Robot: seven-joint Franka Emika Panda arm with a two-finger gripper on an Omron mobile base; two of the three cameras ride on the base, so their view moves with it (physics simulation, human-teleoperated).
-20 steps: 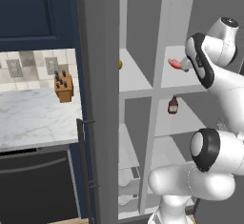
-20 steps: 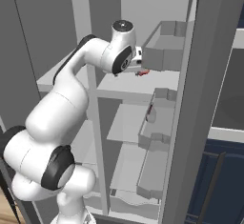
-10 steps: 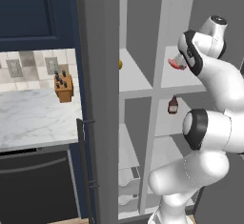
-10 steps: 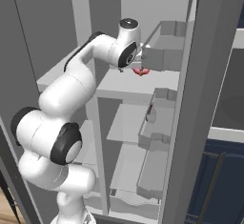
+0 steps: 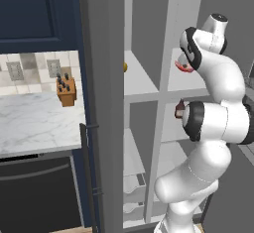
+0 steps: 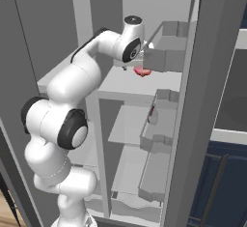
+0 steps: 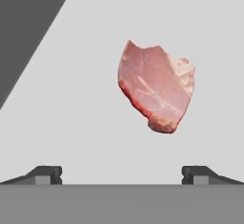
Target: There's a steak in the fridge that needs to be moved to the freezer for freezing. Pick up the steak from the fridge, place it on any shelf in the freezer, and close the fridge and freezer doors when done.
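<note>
- The gripper point(image 7: 121, 173) has its fingers point(image 7: 45, 174) spread wide, one tip low at the left of the hand view and the other low at the right, with bare shelf between them; they hold nothing and touch nothing.
- The steak point(image 7: 156, 88) sits a little right of centre in the hand view, above the gap between the tips and clear of both.
- It is a flat pink slab with a ragged outline (a notch along its top edge), paler and slightly mottled toward its right side, with a darker red rim along its lower-left edge and faint light streaks across the face.
- It lies flat on a white shelf point(image 7: 71, 123) of the fridge point(image 6: 120, 83); a dark grey wedge fills the upper left corner of the hand view.
- In the right base view the steak point(image 6: 142, 71) shows as a small red patch just above centre, on the shelf just below and right of the arm's hand, near a grey door bin point(image 6: 166, 47).
- In the left base view the steak point(image 5: 182, 68) peeks out at upper right, partly hidden by the arm.
- A dark bottle point(image 5: 178, 109) stands on the shelf below, right of centre, and a knife block point(image 5: 65, 91) stands on the marble counter point(image 5: 34, 123) at left.
- No readable brand, label or writing on anything.
</note>
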